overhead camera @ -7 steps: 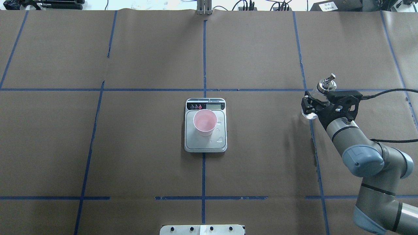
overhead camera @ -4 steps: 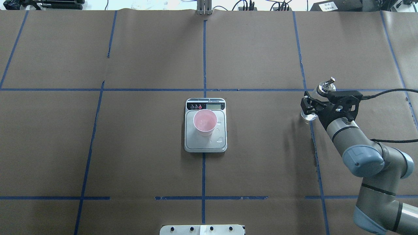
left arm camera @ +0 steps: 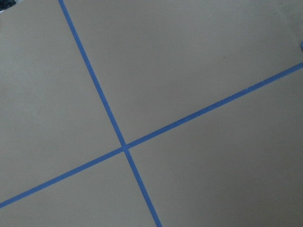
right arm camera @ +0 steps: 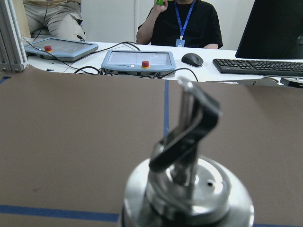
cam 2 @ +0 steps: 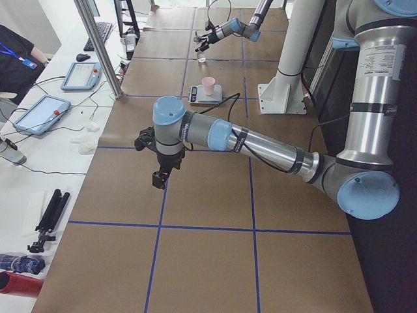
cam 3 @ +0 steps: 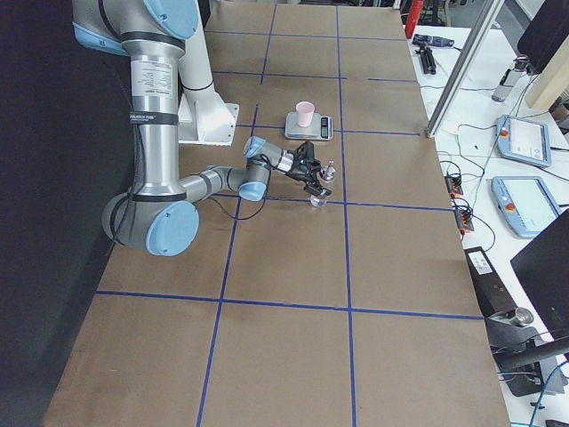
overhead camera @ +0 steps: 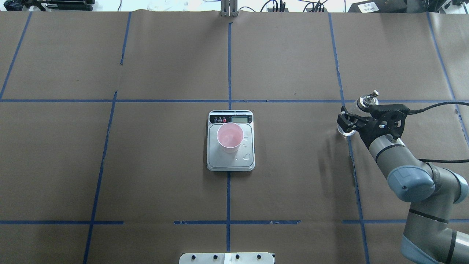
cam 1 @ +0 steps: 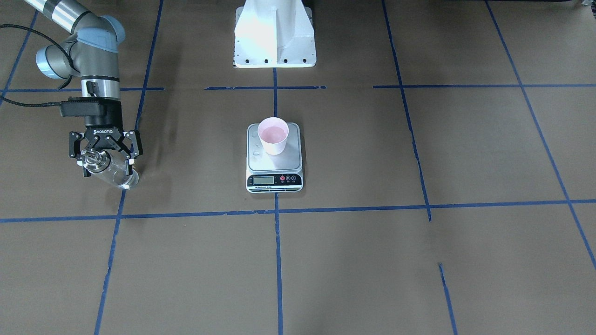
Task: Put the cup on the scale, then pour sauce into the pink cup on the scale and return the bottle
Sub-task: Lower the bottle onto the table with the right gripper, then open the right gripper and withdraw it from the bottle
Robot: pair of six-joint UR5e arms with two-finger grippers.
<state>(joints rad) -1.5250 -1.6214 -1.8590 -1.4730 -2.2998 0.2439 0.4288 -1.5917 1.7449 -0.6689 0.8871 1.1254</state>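
Bottle (cam 1: 116, 176), clear glass cylinder, shiny metal spout, grasped by right tool (cam 1: 108, 166); left tool (cam 2: 158, 179): open, empty.

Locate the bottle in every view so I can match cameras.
Front-facing: bottle near left edge, mid-height.
Overhead: bottle right, mid-height.
Exterior left: bottle top centre, far.
Exterior right: bottle centre, upper half.
Left wrist: not in it.
Right wrist: its metal top fills bottom centre.
Shared landmark: the scale with the cup.
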